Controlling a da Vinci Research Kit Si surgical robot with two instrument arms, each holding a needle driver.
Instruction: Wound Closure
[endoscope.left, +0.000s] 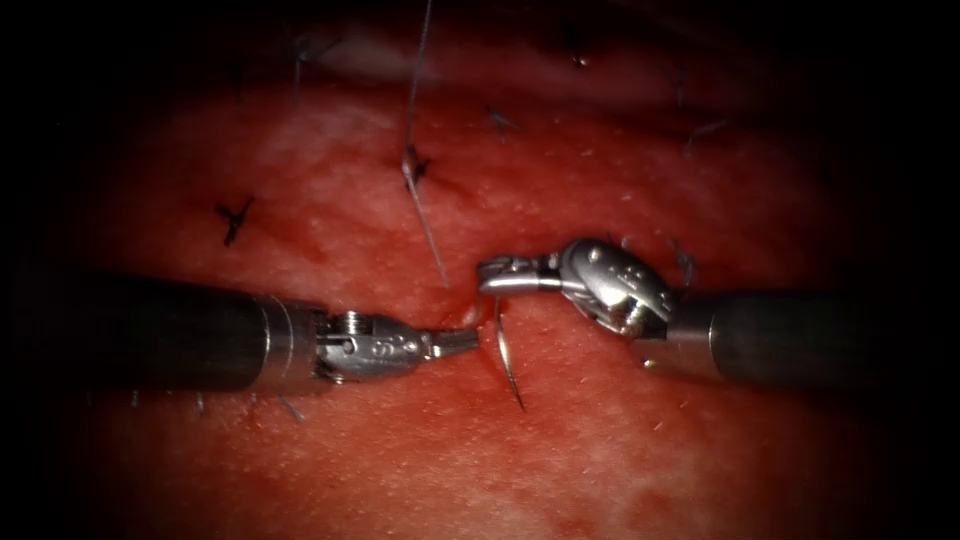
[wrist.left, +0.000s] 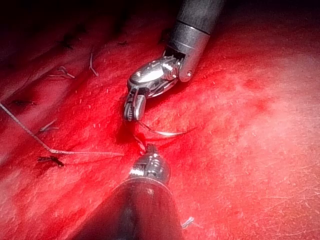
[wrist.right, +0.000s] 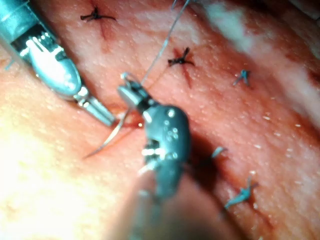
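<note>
Left tool (endoscope.left: 462, 341) low at the left of the endoscope view, shaft level, jaws narrow and pressed together at the edge of the cut (endoscope.left: 470, 312), apparently pinching tissue (endoscope.left: 330, 220) there; holding no needle. Tip just left of the needle (endoscope.left: 507, 355), near it but apart. Seen in the left wrist view (wrist.left: 150, 155) from behind, tip at the wet red fluid (wrist.left: 127, 135) of the cut.

Needle just right of that tip, long axis running from the right tool's jaws down and slightly right in the endoscope view, curve bowed, sharp point aimed down toward the near edge. Upper end clamped; rest lying free over the tissue, not buried as far as can be told. In the left wrist view (wrist.left: 167, 132) a pale arc sweeping sideways from the jaws. In the right wrist view (wrist.right: 112, 135) a thin curve pointing away from the jaws past the left tool (wrist.right: 97, 111).

Thread (endoscope.left: 420, 180) rising from near the cut, straight up through an older stitch (endoscope.left: 412, 165) and out of the endoscope view. Another stitch (endoscope.left: 233, 218) farther left.

Right tool (endoscope.left: 495, 272) entering from the right, wrist bent, jaws closed on the needle close to its blunt end, just right of the cut. Same grip visible in the left wrist view (wrist.left: 131, 111) and right wrist view (wrist.right: 129, 91).
</note>
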